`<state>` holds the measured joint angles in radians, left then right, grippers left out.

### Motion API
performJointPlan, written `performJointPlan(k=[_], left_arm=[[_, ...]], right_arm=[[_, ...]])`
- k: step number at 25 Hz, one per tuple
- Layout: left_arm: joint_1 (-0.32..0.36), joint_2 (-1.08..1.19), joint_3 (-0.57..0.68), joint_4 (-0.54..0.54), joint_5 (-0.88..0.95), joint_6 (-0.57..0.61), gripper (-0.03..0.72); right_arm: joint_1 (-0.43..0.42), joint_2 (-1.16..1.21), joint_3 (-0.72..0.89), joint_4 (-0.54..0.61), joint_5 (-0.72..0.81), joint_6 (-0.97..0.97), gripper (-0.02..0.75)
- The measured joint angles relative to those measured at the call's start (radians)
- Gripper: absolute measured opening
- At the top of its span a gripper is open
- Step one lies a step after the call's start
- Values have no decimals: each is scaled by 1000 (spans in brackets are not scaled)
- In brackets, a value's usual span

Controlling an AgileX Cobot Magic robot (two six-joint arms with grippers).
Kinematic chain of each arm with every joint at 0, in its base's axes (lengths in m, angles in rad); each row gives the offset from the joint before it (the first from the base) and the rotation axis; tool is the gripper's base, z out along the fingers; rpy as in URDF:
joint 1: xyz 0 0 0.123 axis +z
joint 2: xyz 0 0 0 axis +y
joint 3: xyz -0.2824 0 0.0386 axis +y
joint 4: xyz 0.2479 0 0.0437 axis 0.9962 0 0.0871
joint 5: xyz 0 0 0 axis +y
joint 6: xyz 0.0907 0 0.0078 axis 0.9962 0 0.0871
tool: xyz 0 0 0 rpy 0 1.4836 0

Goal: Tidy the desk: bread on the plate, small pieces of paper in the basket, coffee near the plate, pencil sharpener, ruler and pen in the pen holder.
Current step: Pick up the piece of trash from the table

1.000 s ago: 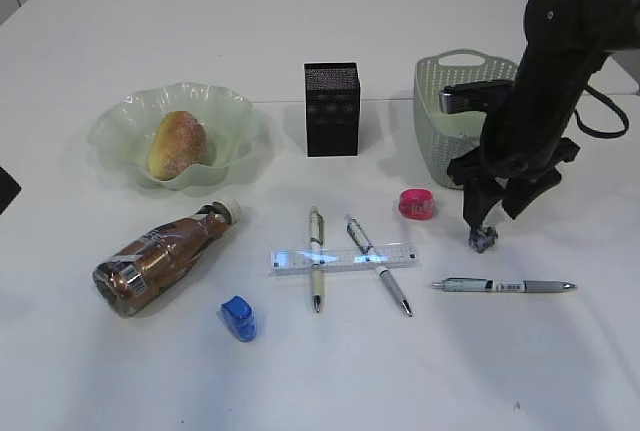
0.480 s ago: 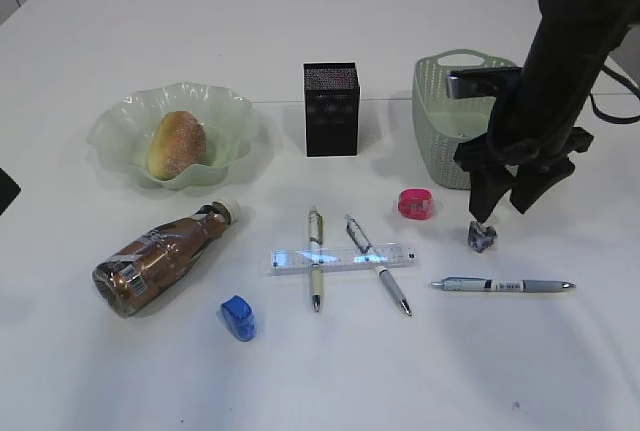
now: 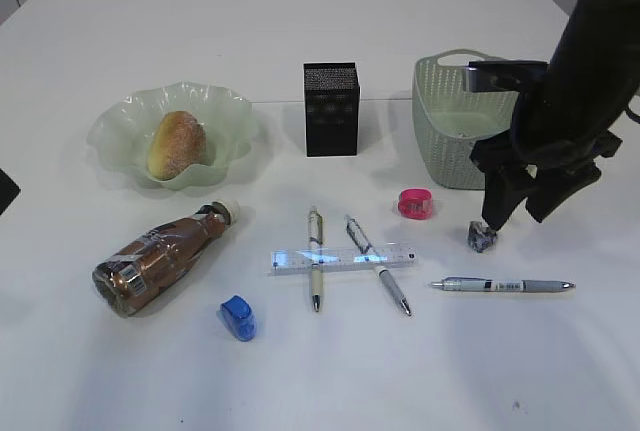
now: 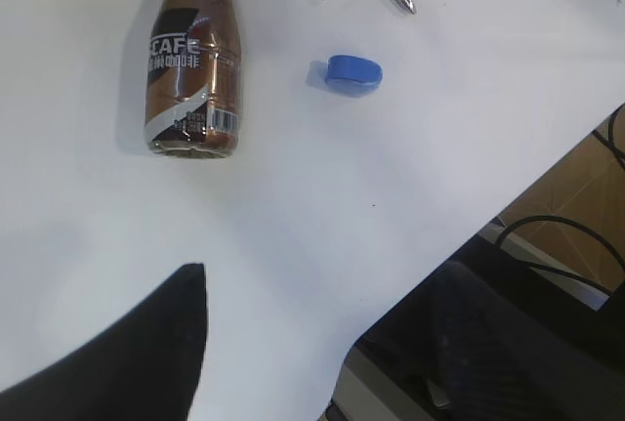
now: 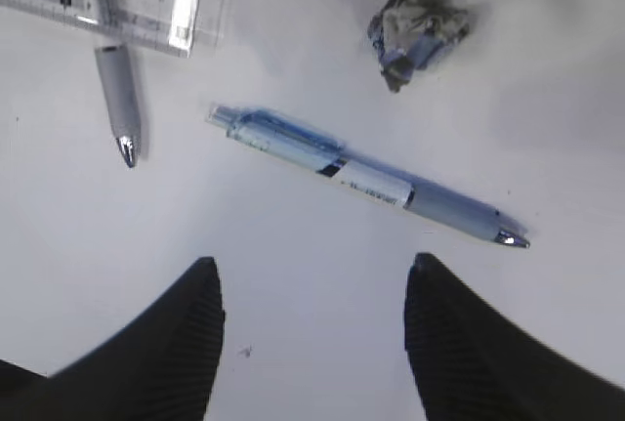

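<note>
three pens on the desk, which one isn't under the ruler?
The grey-blue pen lying alone at right, near the crumpled paper. The other two pens cross beneath the ruler.

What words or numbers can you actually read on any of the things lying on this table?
"CAFE": on the brown label of the coffee bottle, left wrist view.
Smaller print and barcode below it: too small to read.
Markings on the clear ruler: blurred, unreadable.
Label on the loose pen: too blurred to read.
Nothing else carries legible text.

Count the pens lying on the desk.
3: one pen under the ruler, a second pen crossing it alongside, a third pen alone at right. None seem hidden.
</note>
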<state>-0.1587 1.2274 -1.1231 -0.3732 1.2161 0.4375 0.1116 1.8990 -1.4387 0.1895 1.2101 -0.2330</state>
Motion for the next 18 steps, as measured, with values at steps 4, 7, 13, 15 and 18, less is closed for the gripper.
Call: performJointPlan(k=[4, 7, 13, 15, 18], left_arm=[[0, 0, 0, 0, 0, 0, 510], [0, 0, 0, 0, 0, 0, 510], [0, 0, 0, 0, 1, 0, 510], [0, 0, 0, 0, 1, 0, 510], [0, 0, 0, 0, 1, 0, 510]], right_arm=[[0, -76, 59, 7, -4, 0, 468], [0, -143, 112, 11, -71, 0, 467], [0, -172, 213, 13, -271, 0, 467], [0, -172, 242, 13, -339, 0, 467], [0, -172, 260, 13, -412, 0, 467]])
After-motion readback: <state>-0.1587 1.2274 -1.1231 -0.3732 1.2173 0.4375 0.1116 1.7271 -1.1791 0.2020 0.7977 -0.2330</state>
